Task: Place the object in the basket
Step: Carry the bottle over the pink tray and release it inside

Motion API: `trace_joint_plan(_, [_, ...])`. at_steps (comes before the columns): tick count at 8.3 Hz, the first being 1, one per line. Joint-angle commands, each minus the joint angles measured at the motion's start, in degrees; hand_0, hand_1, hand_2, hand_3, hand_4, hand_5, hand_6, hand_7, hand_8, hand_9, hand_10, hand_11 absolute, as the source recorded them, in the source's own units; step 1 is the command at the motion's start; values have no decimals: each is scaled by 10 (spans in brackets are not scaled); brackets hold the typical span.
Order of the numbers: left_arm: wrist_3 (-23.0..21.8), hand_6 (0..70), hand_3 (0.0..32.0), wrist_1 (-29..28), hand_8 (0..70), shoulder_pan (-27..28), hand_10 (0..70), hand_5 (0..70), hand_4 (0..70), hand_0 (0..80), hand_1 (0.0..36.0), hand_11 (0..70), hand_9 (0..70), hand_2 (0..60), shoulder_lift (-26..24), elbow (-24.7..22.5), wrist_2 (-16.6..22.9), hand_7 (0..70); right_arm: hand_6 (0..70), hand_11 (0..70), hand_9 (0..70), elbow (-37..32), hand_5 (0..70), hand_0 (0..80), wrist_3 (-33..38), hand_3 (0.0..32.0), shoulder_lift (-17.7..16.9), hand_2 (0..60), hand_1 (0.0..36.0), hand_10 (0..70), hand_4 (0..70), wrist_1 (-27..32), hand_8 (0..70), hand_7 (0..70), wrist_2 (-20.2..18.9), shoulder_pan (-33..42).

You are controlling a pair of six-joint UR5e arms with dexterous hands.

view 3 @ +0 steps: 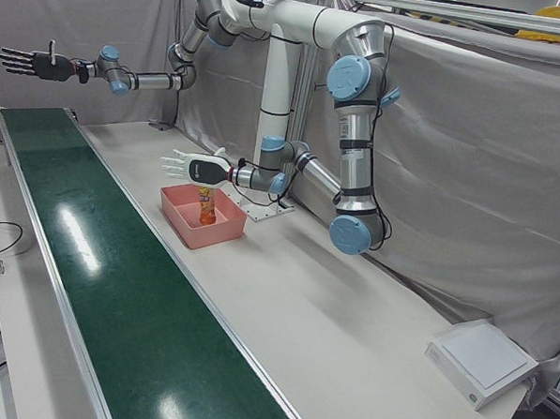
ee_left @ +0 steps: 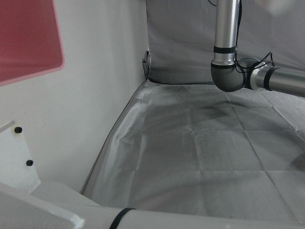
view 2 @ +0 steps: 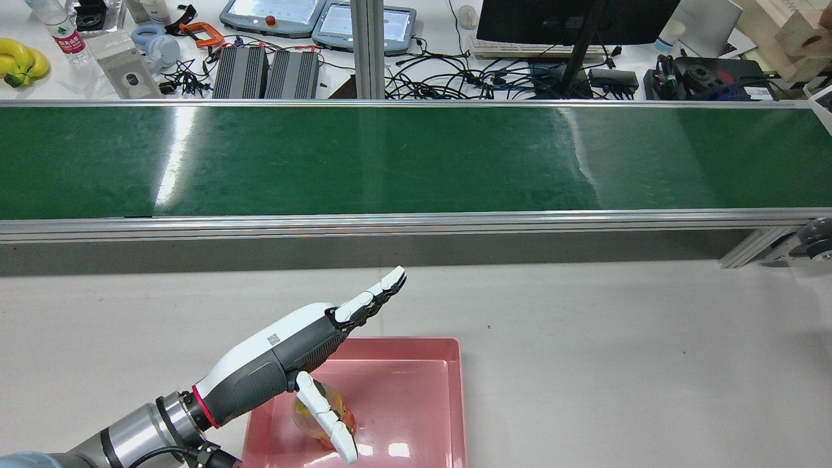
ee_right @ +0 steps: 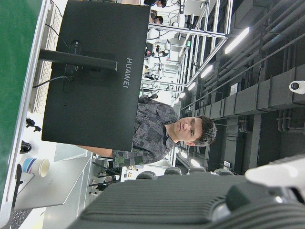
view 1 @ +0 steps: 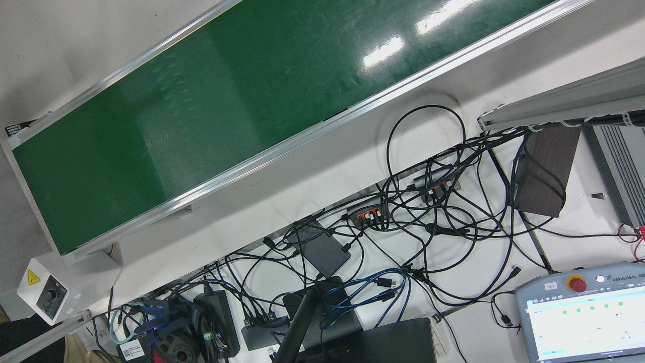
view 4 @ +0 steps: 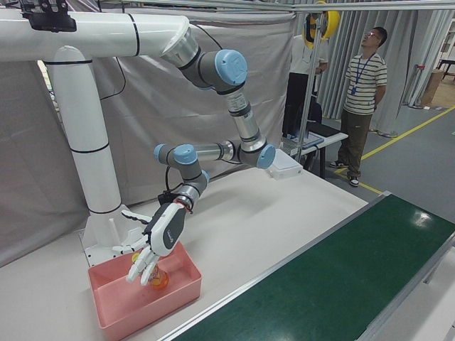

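Note:
A small orange-yellow bottle (view 2: 323,421) stands upright inside the pink basket (view 2: 416,390) on the white table. My left hand (view 2: 312,344) hovers over the basket's near-left part, open, with fingers stretched flat toward the belt and the thumb hanging down in front of the bottle. The bottle (view 3: 206,207) and basket (view 3: 181,221) also show in the left-front view, with the left hand (view 3: 190,167) above them, and in the right-front view the left hand (view 4: 160,238) is over the bottle (view 4: 158,279). My right hand (view 3: 29,63) is held high, far off over the belt's end, open and empty.
The long green conveyor belt (view 2: 416,159) runs across the far side of the table, with a metal rail (view 2: 416,224) along it. Monitors, cables and pendants lie beyond it. A person (view 4: 362,106) stands past the station. A white box (view 3: 483,361) sits at the table's end.

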Motion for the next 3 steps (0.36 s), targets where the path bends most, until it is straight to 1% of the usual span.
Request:
trace_joint_plan(1, [-50, 0, 0, 9, 0, -12, 0, 120, 15, 602, 92, 7, 0, 0, 1, -2, 6, 41, 0, 0, 0, 0, 0, 0, 0, 0, 0, 0, 0, 0, 0, 0, 0, 0, 0, 0])
trace_joint_plan(2, [-91, 0, 0, 13, 0, -50, 0, 113, 10, 600, 91, 0, 0, 0, 2, -2, 43, 38, 0, 0, 0, 0, 0, 0, -1, 0, 0, 0, 0, 0, 0, 0, 0, 0, 0, 0])
trace_joint_plan(3, [-113, 0, 0, 14, 0, -119, 12, 195, 25, 599, 88, 37, 3, 0, 1, -2, 114, 56, 0, 0, 0, 0, 0, 0, 0, 0, 0, 0, 0, 0, 0, 0, 0, 0, 0, 0])
